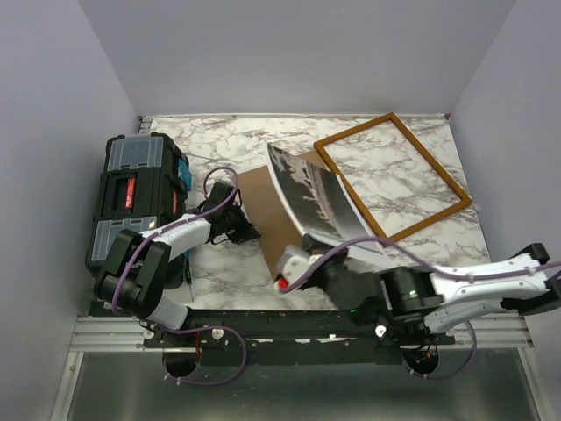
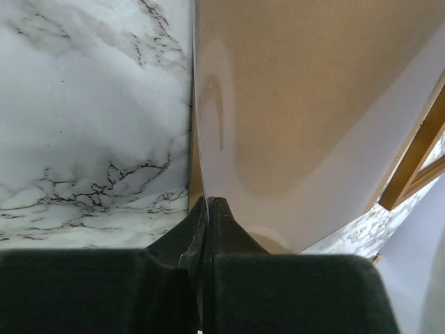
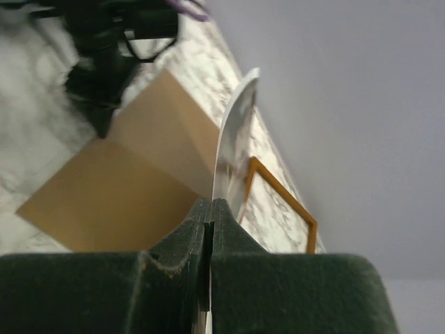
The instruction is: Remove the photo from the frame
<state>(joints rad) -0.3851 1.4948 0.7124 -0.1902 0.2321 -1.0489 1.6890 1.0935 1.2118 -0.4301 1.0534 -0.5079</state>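
Note:
The photo (image 1: 317,197), a grey-white print with dark trees, is lifted off the table and curves upward. My right gripper (image 1: 307,248) is shut on its near edge; in the right wrist view the photo (image 3: 233,139) rises edge-on from the closed jaws (image 3: 211,203). The orange-brown frame (image 1: 346,177) lies on the marble at the back right and holds nothing; it also shows in the right wrist view (image 3: 281,197). My left gripper (image 1: 241,230) is shut (image 2: 206,200) on the edge of a thin glossy clear sheet (image 2: 292,125) that lies over the brown backing board (image 1: 263,206).
A black toolbox (image 1: 136,197) stands at the left edge of the marble table (image 1: 219,272). The backing board lies left of the frame, partly under the raised photo. A frame corner (image 2: 417,153) shows at the right in the left wrist view. Grey walls enclose the table.

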